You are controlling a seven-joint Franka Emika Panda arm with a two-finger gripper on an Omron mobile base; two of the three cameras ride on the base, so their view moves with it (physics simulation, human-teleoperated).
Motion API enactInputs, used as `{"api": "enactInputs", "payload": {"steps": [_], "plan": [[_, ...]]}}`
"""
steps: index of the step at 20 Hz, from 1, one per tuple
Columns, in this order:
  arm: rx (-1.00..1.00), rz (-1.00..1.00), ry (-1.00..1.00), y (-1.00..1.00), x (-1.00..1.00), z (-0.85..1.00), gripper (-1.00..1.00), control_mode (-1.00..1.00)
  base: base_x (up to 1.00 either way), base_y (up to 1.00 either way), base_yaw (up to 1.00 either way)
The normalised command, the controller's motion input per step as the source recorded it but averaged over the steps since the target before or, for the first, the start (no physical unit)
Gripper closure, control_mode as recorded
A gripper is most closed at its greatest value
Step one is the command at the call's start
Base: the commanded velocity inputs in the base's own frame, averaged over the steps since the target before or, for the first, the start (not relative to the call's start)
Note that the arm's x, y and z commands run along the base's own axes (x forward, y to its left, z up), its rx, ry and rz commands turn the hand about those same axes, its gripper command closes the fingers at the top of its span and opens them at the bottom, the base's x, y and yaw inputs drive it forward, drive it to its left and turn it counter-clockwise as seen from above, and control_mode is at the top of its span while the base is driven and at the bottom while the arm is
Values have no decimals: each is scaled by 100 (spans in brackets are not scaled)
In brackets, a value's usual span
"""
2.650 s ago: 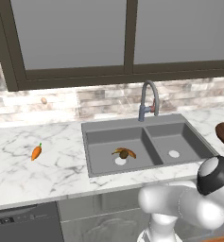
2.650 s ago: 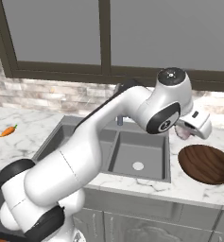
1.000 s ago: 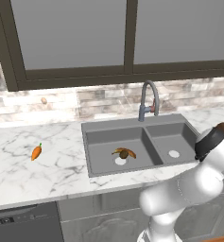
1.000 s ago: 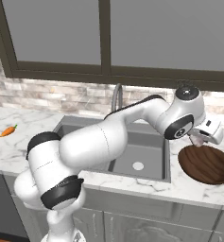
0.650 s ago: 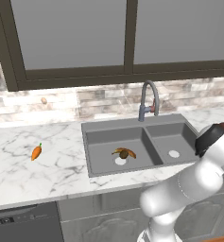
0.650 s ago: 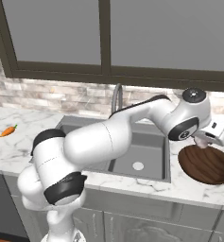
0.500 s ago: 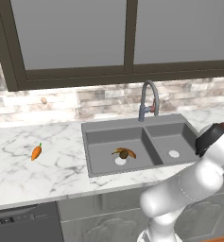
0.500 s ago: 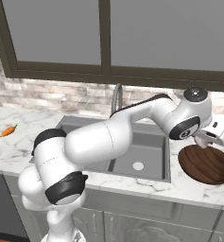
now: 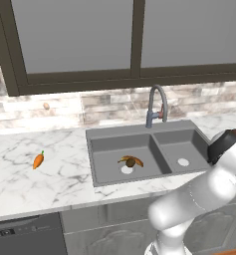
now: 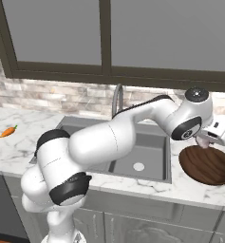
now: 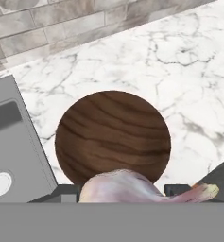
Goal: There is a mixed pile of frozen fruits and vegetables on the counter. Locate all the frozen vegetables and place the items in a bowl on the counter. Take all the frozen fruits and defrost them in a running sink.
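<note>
White marble-look tabletop (image 9: 64, 184) with grey veins ran under a dark-framed window and a strip of pale stone tiles, with the dark grey double sink (image 9: 149, 154) set into its middle. Left of the sink the tabletop lay broad and bare apart from the orange carrot (image 9: 38, 160), which sat alone, well apart from the basin edge. Right of the sink the marble stretched on past the bowl (image 10: 208, 164), with open veined surface on its far and right sides and the sink's right edge just beside it on the left.

In the left basin the curved brownish-yellow banana (image 9: 130, 159) and the brown kiwi (image 9: 131, 162) lay together near the pale drain. The grey gooseneck tap (image 9: 157, 105) arched over the far rim between the basins.

The bowl was round, dark reddish-brown with wood grain, and shallow. The bulb (image 11: 127, 189) looked pinkish-white and smooth, with a tapering stalk pointing right in the hand view.

The white arm reached from the base across the sink to the right, its wrist bent down over the bowl's near-left rim. The jaws (image 10: 202, 141) stood about half apart, clasped on the bulb and holding it above the bowl.
</note>
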Motion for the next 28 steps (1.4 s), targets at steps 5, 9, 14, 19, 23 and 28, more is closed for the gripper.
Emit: {"api": "enactInputs", "payload": {"steps": [5, 9, 14, 19, 23, 28], "plan": [[-2, 0, 0, 0, 8, -25, 100, -100, 0, 0, 0], [-1, 0, 0, 0, 2, -24, 100, -100, 0, 0, 0], [0, 0, 0, 0, 0, -19, 100, -100, 0, 0, 0], [0, 0, 0, 0, 0, -16, 100, -100, 0, 0, 0], [0, 0, 0, 0, 0, -17, 100, -100, 0, 0, 0], [0, 0, 0, 0, 0, -14, 100, -100, 0, 0, 0]]}}
